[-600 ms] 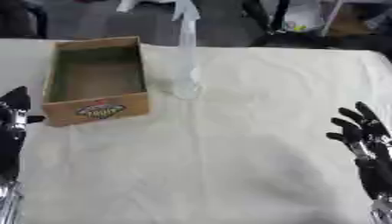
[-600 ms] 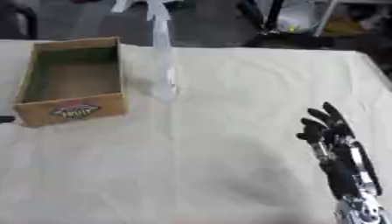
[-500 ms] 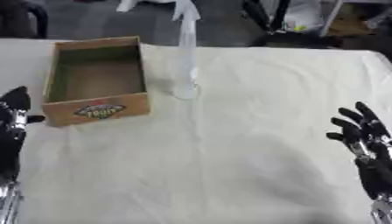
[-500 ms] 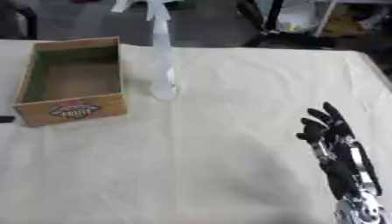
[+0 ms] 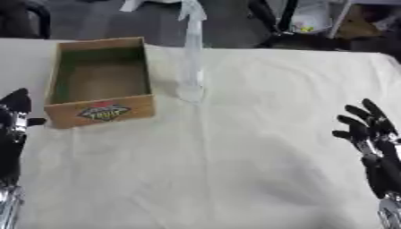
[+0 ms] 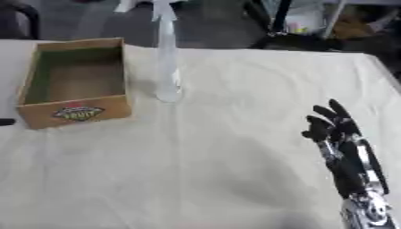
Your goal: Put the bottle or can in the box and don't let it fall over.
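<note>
**Bottle upright beside the box, both my hands idle**

Nothing lies between the clear, slender bottle [image 5: 190, 62] at upper centre and the open cardboard box [image 5: 100, 82] just to its left, labelled on its near wall. A creased cream cloth [image 5: 235, 152] covers the table. My right hand [image 6: 335, 129], lower right, and left hand [image 5: 13, 117], left edge, rest with fingers spread, holding nothing.

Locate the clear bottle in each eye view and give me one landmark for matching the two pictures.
Left eye view: the clear bottle stands upright just left of centre, near the top, right of the cardboard box.
Right eye view: the bottle stands further left, again near the top, right of the box.
Shared landmark: the label on the box's near wall.
</note>
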